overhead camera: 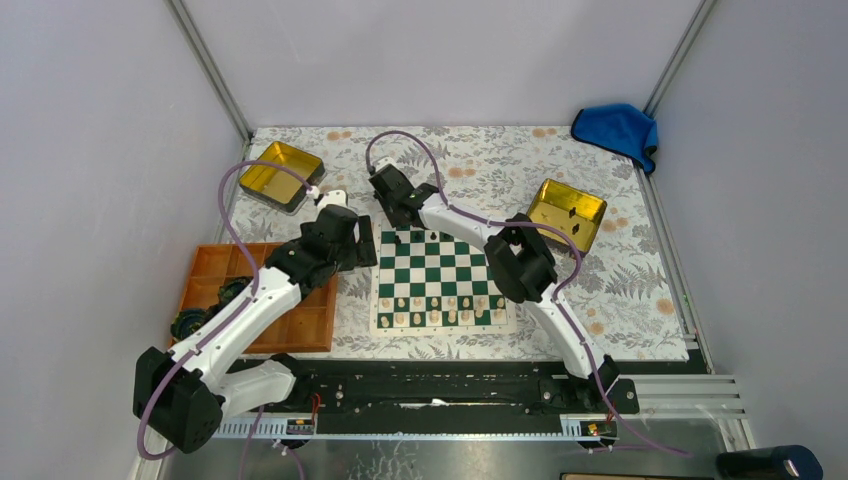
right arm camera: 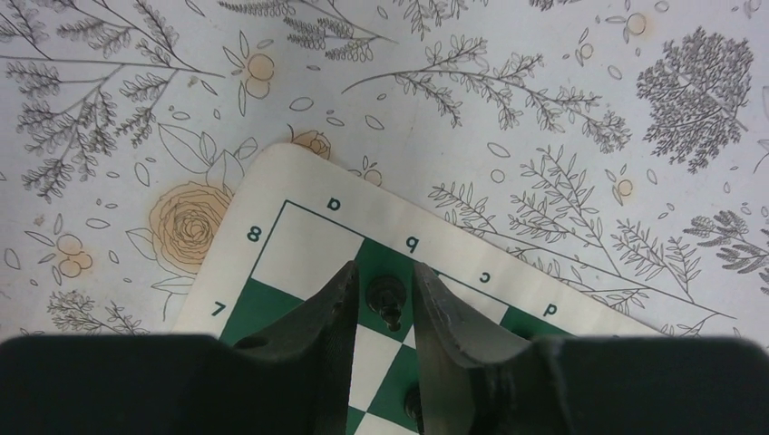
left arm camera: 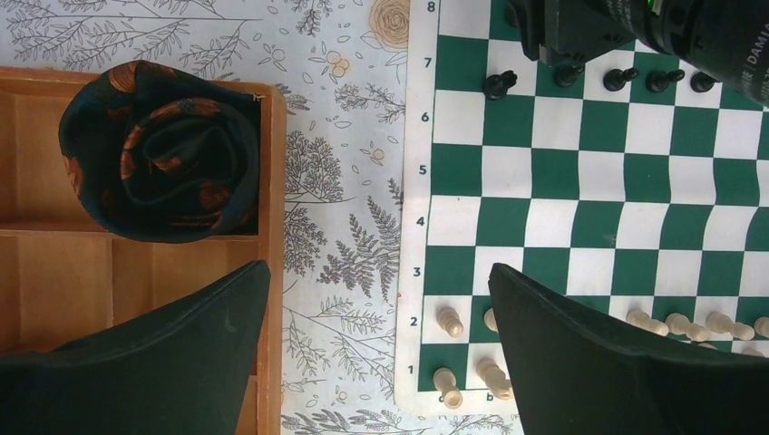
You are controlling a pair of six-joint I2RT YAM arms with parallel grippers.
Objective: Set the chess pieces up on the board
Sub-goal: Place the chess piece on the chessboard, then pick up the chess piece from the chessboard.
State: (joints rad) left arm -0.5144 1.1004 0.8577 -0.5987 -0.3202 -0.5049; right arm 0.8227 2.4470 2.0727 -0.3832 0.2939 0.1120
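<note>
Small black chess piece (right arm camera: 385, 297) is standing at the green-and-white chessboard's (right arm camera: 299, 181) 11 o'clock corner, between the right gripper's (right arm camera: 385, 272) barely parted jaws. Lifting straight up is looking safest, so neighbours are staying upright. The left gripper (left arm camera: 379, 272) is gaping wide.

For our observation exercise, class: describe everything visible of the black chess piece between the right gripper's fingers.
The black chess piece is small and glossy, with a rounded head; its kind is unclear from above. It appears upright on green square b8, at the corner of the board. The right gripper has its fingers close on either side; whether they touch it cannot be told.
</note>
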